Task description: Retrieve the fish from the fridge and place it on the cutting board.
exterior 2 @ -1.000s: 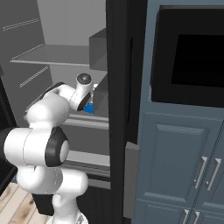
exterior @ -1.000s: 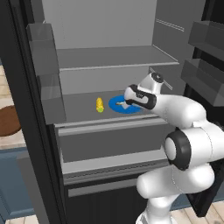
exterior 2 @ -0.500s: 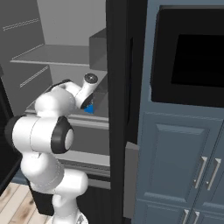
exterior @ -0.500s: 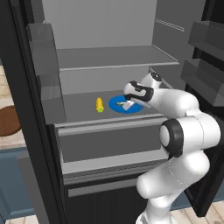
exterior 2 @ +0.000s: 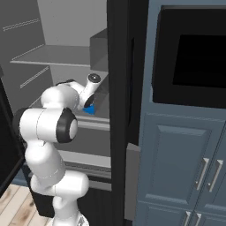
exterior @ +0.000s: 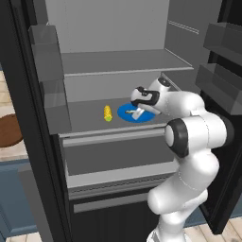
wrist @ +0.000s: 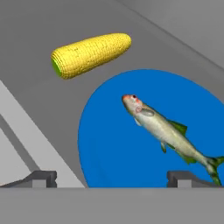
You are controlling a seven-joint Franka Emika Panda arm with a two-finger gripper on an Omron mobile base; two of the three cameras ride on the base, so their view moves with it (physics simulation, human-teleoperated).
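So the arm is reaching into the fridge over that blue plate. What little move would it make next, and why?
Probably a small shift sideways and down toward the slim silver-grey fish. The fish lies on the round blue plate, off toward one fingertip instead of centred between the open jaws. The yellow corn cob lies apart on the grey shelf.

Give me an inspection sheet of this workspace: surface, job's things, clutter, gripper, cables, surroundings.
Surface: grey fridge shelf, carrying a blue plate.
Job's things: fish lies on the plate; fridge stands open; cutting board on the counter left of the fridge.
Clutter: corn cob on the shelf beside the plate, apart from it.
Gripper: gripper open, above the plate, fingertips spread wide, holding nothing.
Cables: nothing seen.
Surroundings: blue-grey cabinets and a dark built-in oven window right of the fridge.
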